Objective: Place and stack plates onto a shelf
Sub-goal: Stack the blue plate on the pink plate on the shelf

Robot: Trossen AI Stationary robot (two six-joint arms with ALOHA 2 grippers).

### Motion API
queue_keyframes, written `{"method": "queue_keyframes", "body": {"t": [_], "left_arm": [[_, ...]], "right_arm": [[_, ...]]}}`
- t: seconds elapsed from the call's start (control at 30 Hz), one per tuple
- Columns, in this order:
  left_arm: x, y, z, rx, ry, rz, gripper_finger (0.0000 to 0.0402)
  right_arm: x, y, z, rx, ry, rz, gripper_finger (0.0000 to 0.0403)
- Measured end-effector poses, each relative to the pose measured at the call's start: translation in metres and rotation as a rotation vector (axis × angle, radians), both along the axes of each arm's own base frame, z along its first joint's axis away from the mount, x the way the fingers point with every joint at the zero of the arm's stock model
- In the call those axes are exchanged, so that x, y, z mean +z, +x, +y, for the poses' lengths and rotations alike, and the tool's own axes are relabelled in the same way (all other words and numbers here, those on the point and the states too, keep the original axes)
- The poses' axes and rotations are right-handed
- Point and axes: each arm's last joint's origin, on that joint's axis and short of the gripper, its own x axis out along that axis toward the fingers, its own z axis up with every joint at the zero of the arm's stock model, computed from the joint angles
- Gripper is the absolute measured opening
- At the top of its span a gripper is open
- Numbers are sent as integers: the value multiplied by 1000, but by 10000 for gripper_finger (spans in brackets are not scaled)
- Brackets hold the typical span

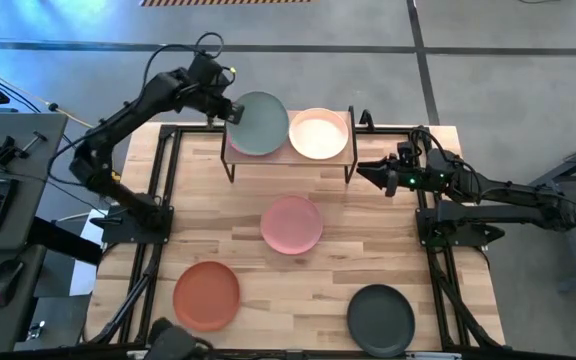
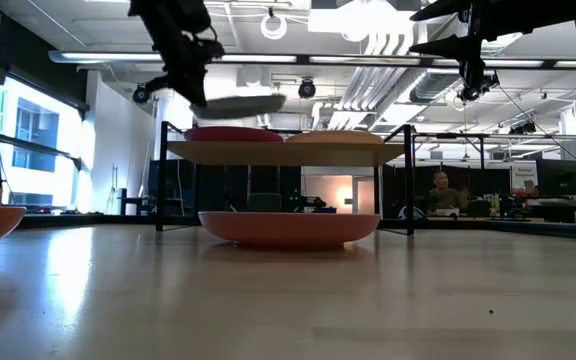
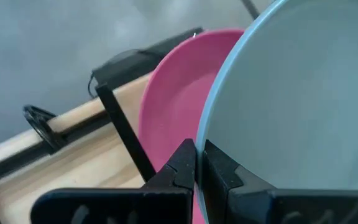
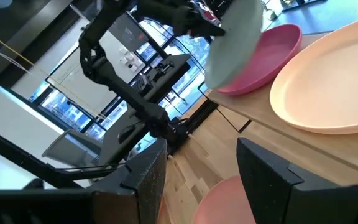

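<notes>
My left gripper (image 1: 224,106) is shut on the pale teal plate (image 1: 259,123), which hovers over the left half of the shelf (image 2: 288,152). Right under it the magenta plate (image 3: 169,106) rests on the shelf top. The cream plate (image 1: 318,134) sits on the shelf's right half. On the table lie the light pink plate (image 1: 291,223), the orange plate (image 1: 206,295) and the black plate (image 1: 380,318). My right gripper (image 1: 366,172) waits open, just right of the shelf, holding nothing. My left gripper pinches the teal plate's rim (image 3: 201,144) on its left side between the two fingers, one on the inner face and one on the underside. The fingers come from the table's left. The plate (image 2: 238,103) is lifted clear, nearly level, just above the magenta plate (image 2: 233,133).
The shelf stands at the table's far edge on thin black legs (image 2: 159,175). The light pink plate (image 2: 288,228) lies in front of it at mid-table. The arm bases stand at the left and right edges. People sit in the room beyond (image 2: 438,190).
</notes>
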Motion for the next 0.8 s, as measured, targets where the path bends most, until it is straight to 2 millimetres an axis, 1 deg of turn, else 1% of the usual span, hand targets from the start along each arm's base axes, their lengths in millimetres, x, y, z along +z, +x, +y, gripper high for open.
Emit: {"method": "queue_keyframes", "body": {"t": [0.17,0.33,0.63,0.8], "left_arm": [[-20,5,18,8,-68,17,0],[-31,10,26,23,-82,40,3],[-29,10,28,7,-58,34,24],[-21,4,24,-6,-35,20,56]], "right_arm": [[0,0,1,28,1,0,177],[0,0,1,34,2,0,177],[0,0,1,36,-32,8,177],[0,0,1,35,-34,8,177]]}}
